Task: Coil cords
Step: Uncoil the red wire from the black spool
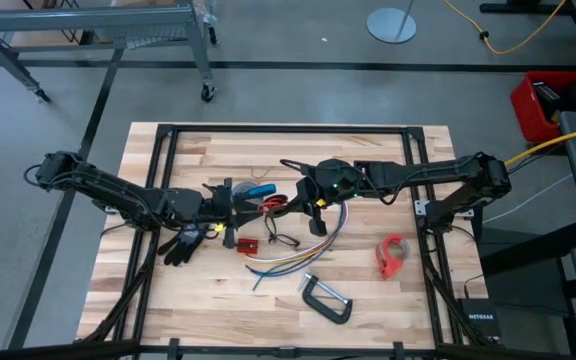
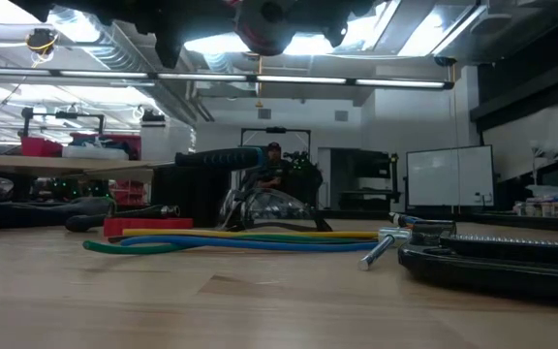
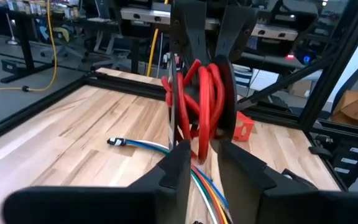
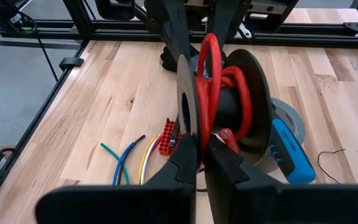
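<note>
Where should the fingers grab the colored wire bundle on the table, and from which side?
Take the colored wire bundle at its middle, from straight above. The strands lie flat and together there, clear of the black C-clamp; toward the ends they fan apart.

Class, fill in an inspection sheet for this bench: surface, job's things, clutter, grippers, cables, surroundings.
Surface: wooden table, dark frame around it.
Job's things: red cord wound on a black spool; coloured strands lying loose.
Clutter: C-clamp, red tape holder, black glove, blue-handled tool, red block.
Grippers: left gripper and right gripper both at the spool, mid-table.
Cables: thick yellow cable off the table.
Surroundings: workshop; person behind.
</note>
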